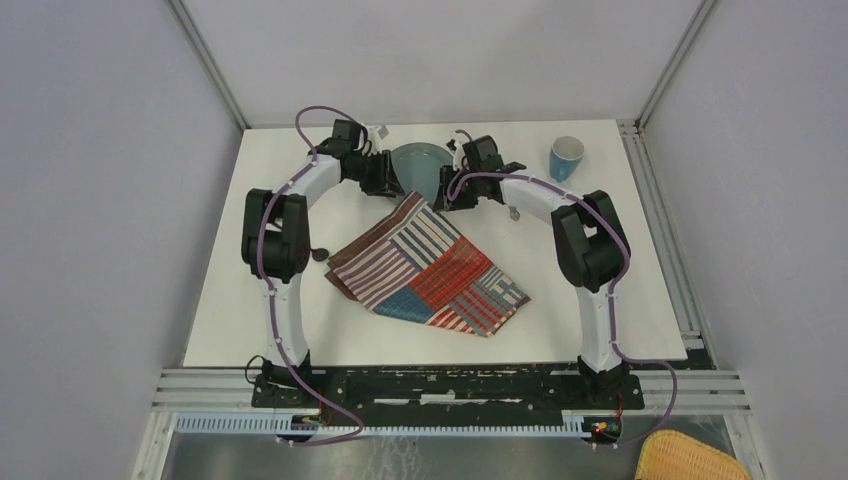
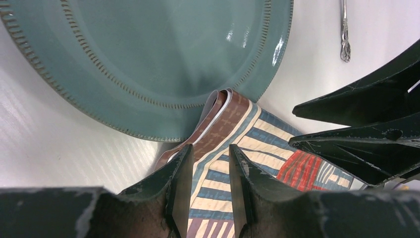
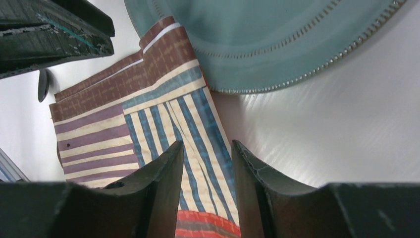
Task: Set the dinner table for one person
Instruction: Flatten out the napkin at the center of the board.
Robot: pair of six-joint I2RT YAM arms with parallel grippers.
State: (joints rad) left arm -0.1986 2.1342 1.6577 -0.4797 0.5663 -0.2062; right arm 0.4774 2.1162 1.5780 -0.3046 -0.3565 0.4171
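Both your arms reach to the far middle of the dinner table [image 1: 400,340], right where the striped placemat [image 1: 430,265] has a folded corner touching the teal plate [image 1: 420,165]. Your right gripper [image 3: 207,148] is spread apart, with the cloth lying flat underneath. The left gripper [image 2: 210,153] straddles the placemat's edge, and honestly I can't tell if it's pinching. A blue cup [image 1: 566,157] sits far right.

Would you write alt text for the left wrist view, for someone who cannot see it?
The left gripper, dark fingers slightly parted, hangs over a folded striped patchwork cloth placemat whose corner reaches the rim of a round teal ceramic plate on the white tabletop. The right gripper shows at right, below a silver utensil handle.
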